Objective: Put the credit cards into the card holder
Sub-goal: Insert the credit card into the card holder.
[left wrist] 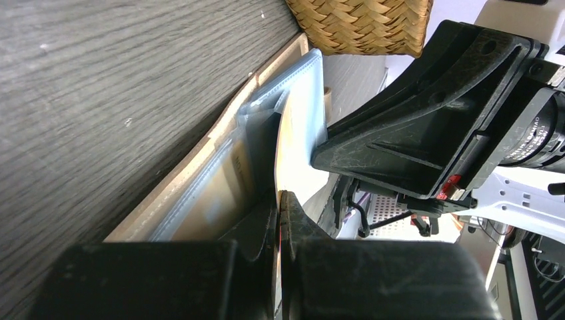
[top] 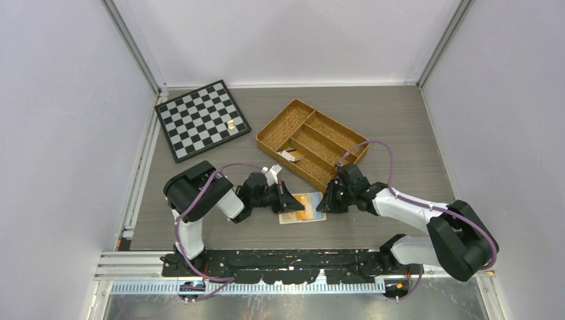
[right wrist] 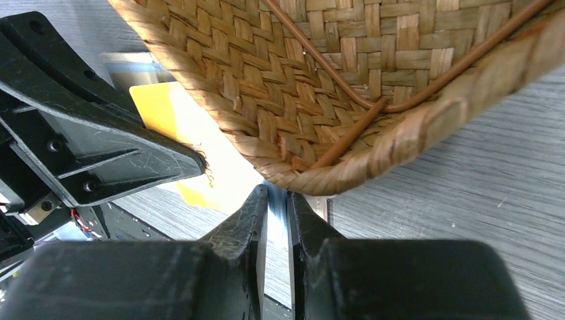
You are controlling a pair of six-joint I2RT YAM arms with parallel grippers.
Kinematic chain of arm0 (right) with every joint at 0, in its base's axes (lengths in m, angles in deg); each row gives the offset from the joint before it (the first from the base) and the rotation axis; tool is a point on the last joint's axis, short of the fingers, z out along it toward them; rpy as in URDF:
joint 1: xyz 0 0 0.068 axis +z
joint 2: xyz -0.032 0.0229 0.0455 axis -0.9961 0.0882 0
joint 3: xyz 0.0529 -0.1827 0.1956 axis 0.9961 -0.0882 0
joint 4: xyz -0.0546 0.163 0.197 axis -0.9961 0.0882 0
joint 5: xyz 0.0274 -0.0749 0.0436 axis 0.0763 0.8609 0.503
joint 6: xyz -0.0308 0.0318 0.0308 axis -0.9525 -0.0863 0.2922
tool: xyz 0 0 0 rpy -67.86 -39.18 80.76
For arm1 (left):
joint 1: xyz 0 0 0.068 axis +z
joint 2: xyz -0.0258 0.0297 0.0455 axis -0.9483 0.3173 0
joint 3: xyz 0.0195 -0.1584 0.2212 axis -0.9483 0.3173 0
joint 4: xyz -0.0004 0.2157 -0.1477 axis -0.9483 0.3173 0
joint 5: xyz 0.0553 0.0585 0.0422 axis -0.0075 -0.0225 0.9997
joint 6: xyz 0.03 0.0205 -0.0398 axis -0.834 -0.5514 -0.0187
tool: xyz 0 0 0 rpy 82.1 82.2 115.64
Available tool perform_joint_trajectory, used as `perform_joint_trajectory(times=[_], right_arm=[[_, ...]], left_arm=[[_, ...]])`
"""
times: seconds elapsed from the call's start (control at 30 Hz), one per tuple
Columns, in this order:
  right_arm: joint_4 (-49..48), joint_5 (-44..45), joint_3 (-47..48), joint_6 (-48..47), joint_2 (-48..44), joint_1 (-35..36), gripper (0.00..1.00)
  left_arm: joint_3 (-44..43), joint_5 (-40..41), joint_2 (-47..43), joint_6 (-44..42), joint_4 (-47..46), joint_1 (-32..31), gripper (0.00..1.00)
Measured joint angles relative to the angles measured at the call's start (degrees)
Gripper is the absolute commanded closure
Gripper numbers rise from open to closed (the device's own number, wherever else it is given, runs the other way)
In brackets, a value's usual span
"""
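Note:
The peach card holder (top: 303, 215) lies open on the table between my two grippers. My left gripper (top: 298, 205) is shut on an orange credit card (left wrist: 283, 153), held edge-on with its far end in a clear sleeve (left wrist: 308, 93) of the holder (left wrist: 220, 127). My right gripper (top: 323, 203) comes in from the right and is shut on a thin pale-blue edge (right wrist: 276, 200), which looks like the holder's raised sleeve. The orange card (right wrist: 170, 110) shows beyond it in the right wrist view. A blue-teal card does not show clearly.
The wicker divided tray (top: 266, 130) stands just behind the holder, its corner right above my right gripper (right wrist: 276, 197). A small packet (top: 291, 156) lies in it. A chessboard (top: 202, 120) lies at the back left.

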Motion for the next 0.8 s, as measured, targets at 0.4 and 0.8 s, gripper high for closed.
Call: perform_joint_trajectory(times=[0.4, 0.8], right_arm=[[1.8, 1.4, 0.0, 0.5, -2.3, 0.2, 1.0], [1.8, 1.4, 0.0, 0.5, -2.3, 0.2, 1.0]], left_arm=[[-2.1, 3.8, -7.2, -3.7, 13.7, -0.9, 0.6], [-7.4, 8.2, -14.3, -11.0, 33.5, -2.5, 0.56]])
